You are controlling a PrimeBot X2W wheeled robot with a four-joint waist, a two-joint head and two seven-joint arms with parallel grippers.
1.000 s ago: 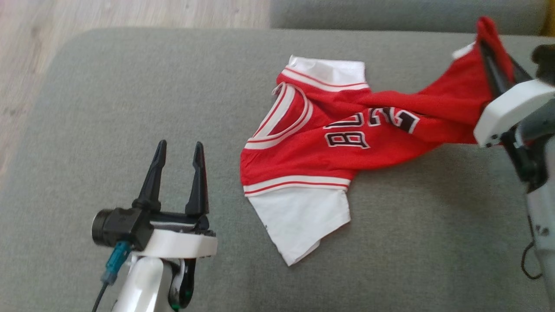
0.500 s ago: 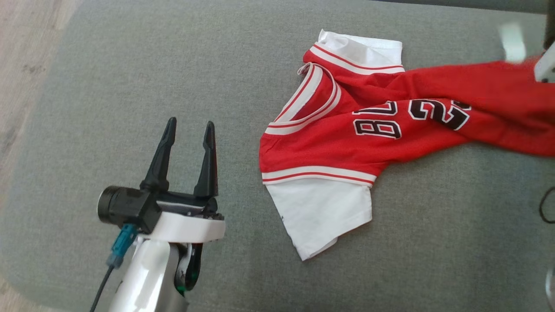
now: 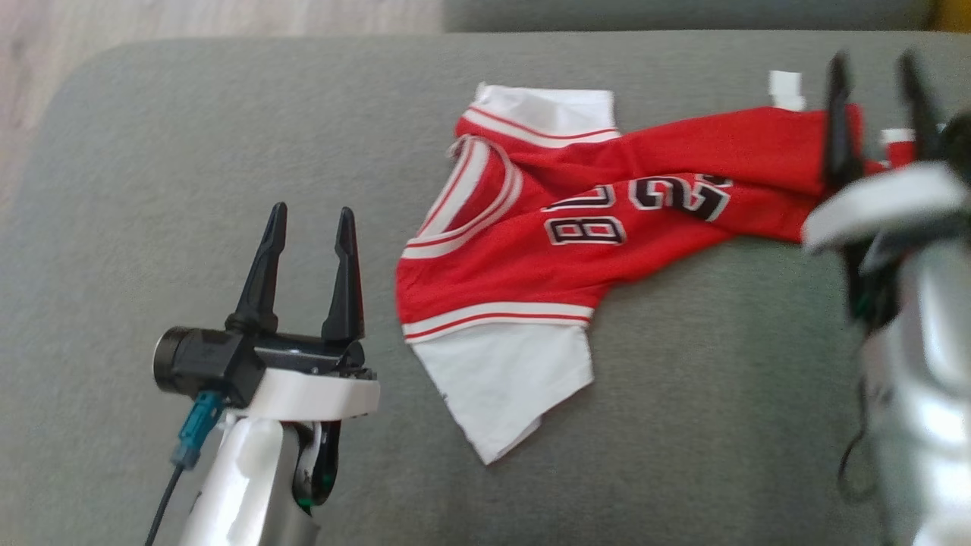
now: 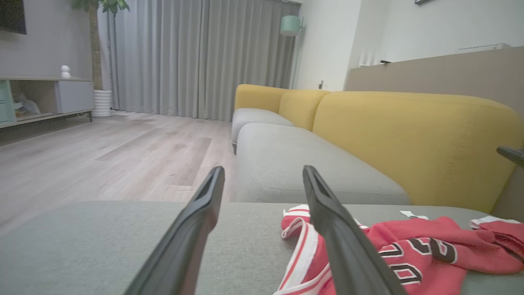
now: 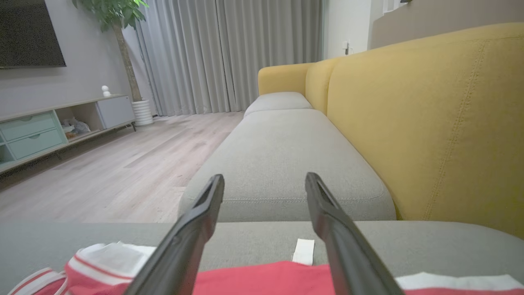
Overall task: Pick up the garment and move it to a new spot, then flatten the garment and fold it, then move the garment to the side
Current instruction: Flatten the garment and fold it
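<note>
Well, the biggest thing is one sofa with a yellow back and grey seats. Near it is one wide grey cushion, and the garment lies on top of it.

By the far wall stands one long cabinet. It has two green drawers, both closed. It also has one open shelf with some small stuff inside, too blurry to name. One white pot beside the cabinet holds one tall green plant.

The garment is one red top with two white sleeves and black and white letters. It lies crumpled and stretches out toward the robot's right side.

I count two claws, each with two dark fingers. The left claw hangs over bare cushion just to the left of the garment. Its fingers are apart and hold nothing. The right claw is above the red end of the garment. Its fingers are apart too, with nothing pinched between them.

One small white tag sits at the garment's far edge, near the right claw.
</note>
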